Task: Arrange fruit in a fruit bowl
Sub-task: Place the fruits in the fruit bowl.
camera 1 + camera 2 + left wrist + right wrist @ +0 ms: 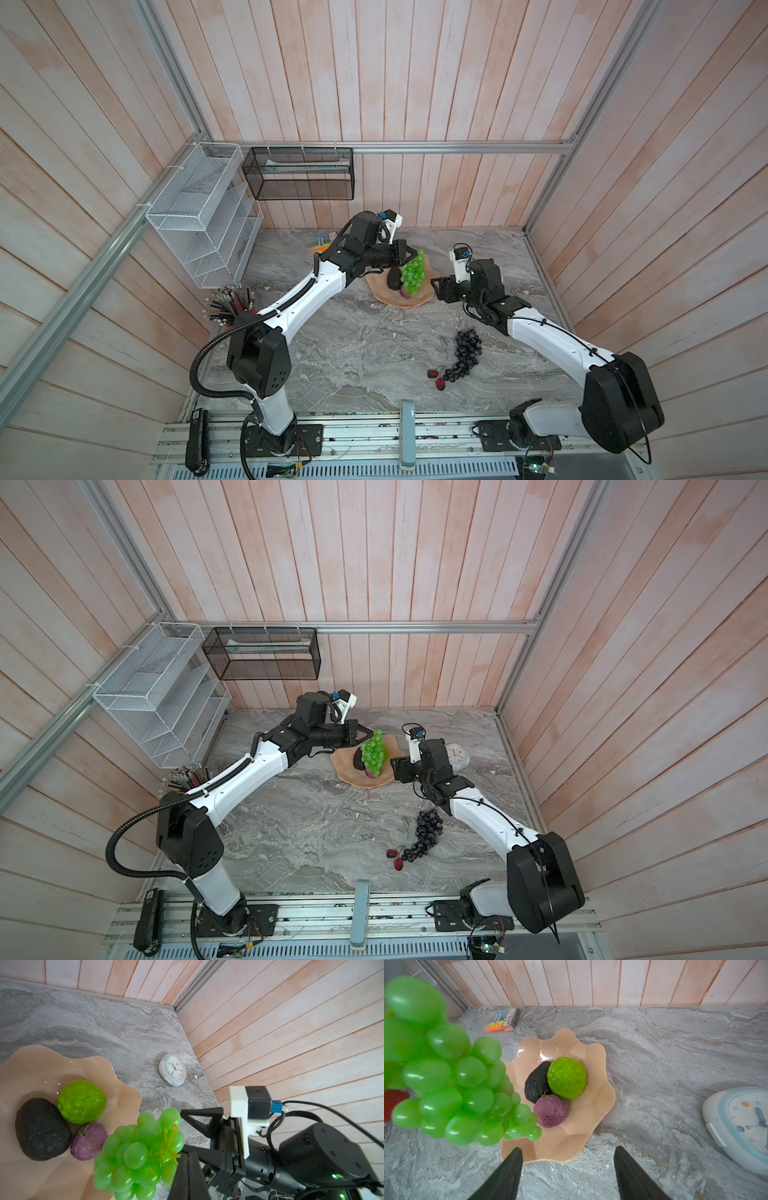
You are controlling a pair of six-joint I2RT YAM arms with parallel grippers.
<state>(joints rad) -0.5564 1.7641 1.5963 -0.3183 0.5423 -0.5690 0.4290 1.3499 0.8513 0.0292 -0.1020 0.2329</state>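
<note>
The left pincer (184, 1157) is clenched on the thin yellowish stem of the green grapes (413, 272). The bunch hangs from it in the air above the bowl (386, 298), seemingly clear of the fruit below. The right pincer (568, 1150) is released and empty, with its jaws apart, just beside the bowl's right rim and pointing toward it.

Three fruits already lie in the bowl, touching one another: an avocado (536, 1082), a bumpy green ball (566, 1077) and a purple ball (550, 1113). The rest of the dish is bare.

On the grey marbled surface (353, 340), nearer and to the right, well apart from the bowl, lie the dark grapes (467, 349). The cherries (435, 376) are just beside their near end. A small white clock (173, 1070) sits to the right of the bowl.

The step in hand looks like placing the green grapes. The next move calls for lowering the bunch onto a bare part of the dish and then letting go of the stem. The limp bunch could spill over the low rim. The dark grapes and cherries remain to be fetched.
</note>
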